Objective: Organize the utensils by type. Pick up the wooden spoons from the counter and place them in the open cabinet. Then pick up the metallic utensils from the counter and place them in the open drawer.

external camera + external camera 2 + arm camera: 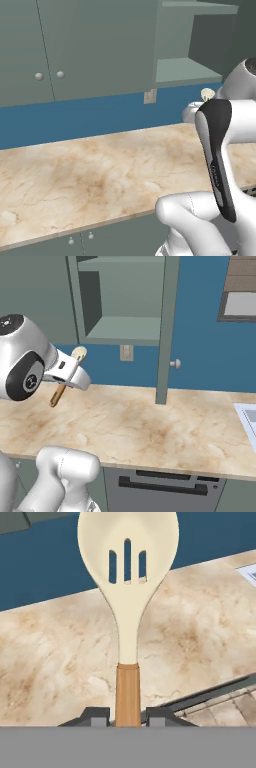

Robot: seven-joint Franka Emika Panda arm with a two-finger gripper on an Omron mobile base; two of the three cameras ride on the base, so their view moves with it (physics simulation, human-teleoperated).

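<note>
Blue wall is running behind the counter (150,426), a beige slab with brown veining over grey-green base cabinets. Above it you are looking at the cabinet (125,301), door swung open, grey-green inside, flat shelf bare where it shows.

You are seeing the gripper (128,716) raised above the counter, its two dark finger tips on either side of the spoon (127,587) handle with a narrow gap showing at each side; it is gripping that spoon.

Spoon, hand view: pale cream oval bowl with three narrow slots, the middle one longest. The bowl is tapering into a cream neck, which is meeting an orange-brown wooden handle just above the finger tips. The bowl is pointing away from the hand, over the counter toward the blue wall.

Right base view: the spoon (67,376) is sitting tilted, cream bowl up and to the right, brown handle poking out low and left of the hand. It is hanging clear of the counter, below and left of the cabinet opening.

Left base view: the cream bowl (207,94) is peeking out beside the white arm, just under the cabinet shelf (187,70). The handle is hidden by the arm there.
</note>
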